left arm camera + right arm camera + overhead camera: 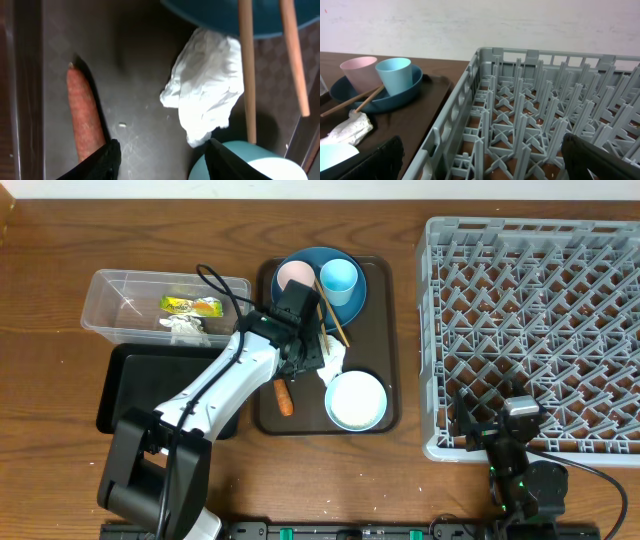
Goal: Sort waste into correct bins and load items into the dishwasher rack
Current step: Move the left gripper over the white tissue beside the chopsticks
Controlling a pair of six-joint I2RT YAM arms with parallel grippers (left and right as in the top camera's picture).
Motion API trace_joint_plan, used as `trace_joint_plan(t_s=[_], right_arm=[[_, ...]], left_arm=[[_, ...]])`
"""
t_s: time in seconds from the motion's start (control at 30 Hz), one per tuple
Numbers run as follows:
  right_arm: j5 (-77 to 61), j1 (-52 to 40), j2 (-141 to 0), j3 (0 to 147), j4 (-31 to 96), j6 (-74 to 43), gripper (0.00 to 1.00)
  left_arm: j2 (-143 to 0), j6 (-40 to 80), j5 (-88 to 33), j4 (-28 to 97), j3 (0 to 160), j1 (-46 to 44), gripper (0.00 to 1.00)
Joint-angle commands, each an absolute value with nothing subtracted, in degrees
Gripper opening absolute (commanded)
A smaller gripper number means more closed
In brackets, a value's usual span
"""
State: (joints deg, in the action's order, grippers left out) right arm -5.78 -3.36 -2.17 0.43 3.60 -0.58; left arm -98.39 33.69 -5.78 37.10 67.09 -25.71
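Blue plate (300, 265) at far end of brown tray (390, 350) carries pink cup (295, 276) & lt-blue cup (339, 277), both upright, w/ chopsticks (335, 315) slanting off its rim. Orange carrot (284, 397) lies flat left of white bowl (355, 400); crumpled white paper (207, 95) sits btwn plate & bowl. Yellow-green wrapper (192, 306) is in clear tub (110, 310), black tray (125, 385) just below it, grey rack (540, 330) at right.

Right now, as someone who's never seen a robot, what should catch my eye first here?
The big grey dishwasher rack on the right, standing empty. Then the left gripper, open, hovering over the brown serving tray between a small orange carrot and crumpled white paper, with the blue plate just beyond.
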Motion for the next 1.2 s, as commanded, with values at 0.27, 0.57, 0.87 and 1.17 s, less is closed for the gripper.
trace_joint_plan(t_s=[0.27,0.57,0.87,1.17], right_arm=[[-5.82,-3.68,-1.78,0.32,3.75,0.08,0.99],[-5.82,-3.66,-1.78,0.32,3.75,0.05,0.99],[-5.82,-3.68,-1.78,0.32,3.75,0.05,0.99],[-5.82,-3.66,-1.78,0.32,3.75,0.08,0.99]], left_arm=[[-98.87,31.14,-3.99,36.73,66.54,-25.80,0.57],[-98.87,31.14,-4.01,36.53,66.54,-25.87,0.57],[-98.87,31.20,-4.05,36.53,66.54,-25.87,0.57],[-98.87,31.35,-7.07,36.07,66.54,-25.87,0.58]])
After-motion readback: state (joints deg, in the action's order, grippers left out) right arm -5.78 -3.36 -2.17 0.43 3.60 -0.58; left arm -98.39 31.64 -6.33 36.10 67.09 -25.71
